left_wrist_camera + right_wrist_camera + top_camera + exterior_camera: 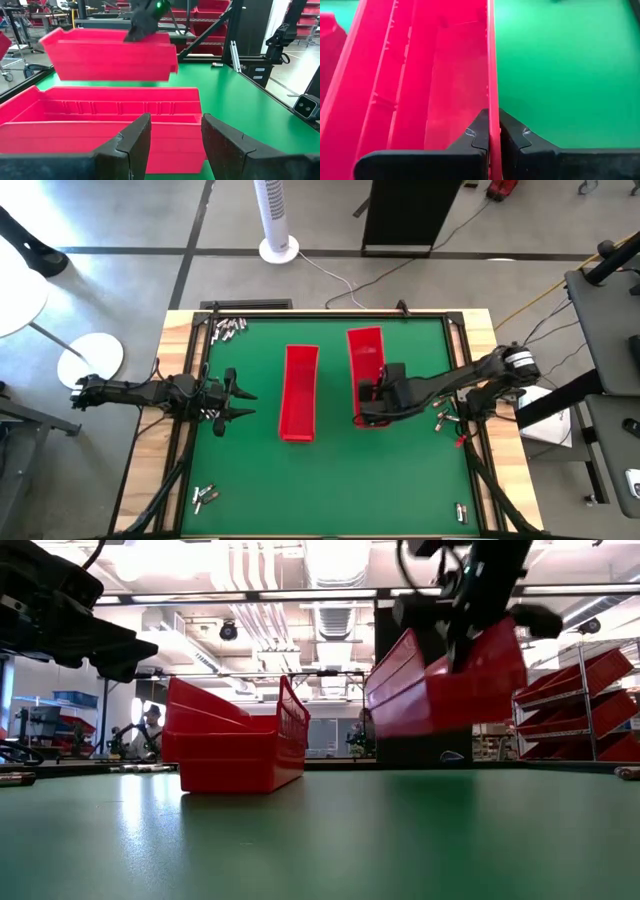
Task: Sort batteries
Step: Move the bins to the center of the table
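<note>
- Right gripper (490, 137) is clenched on the rim of the long red plastic tray (366, 370), lifted clear of the green surface (330, 480).
- Left gripper (240, 402) hangs released near the left edge.
- Small silvery cylindrical batteries (228, 328) lie scattered at the corners: light, stiff, prone to roll, best pinched across the barrel.

The thin side wall of a red tray (420, 85) is pinched tight between the two dark fingers (475, 137) of the right gripper (493, 134), and the green table (565, 75) is seen beside the tray.
</note>
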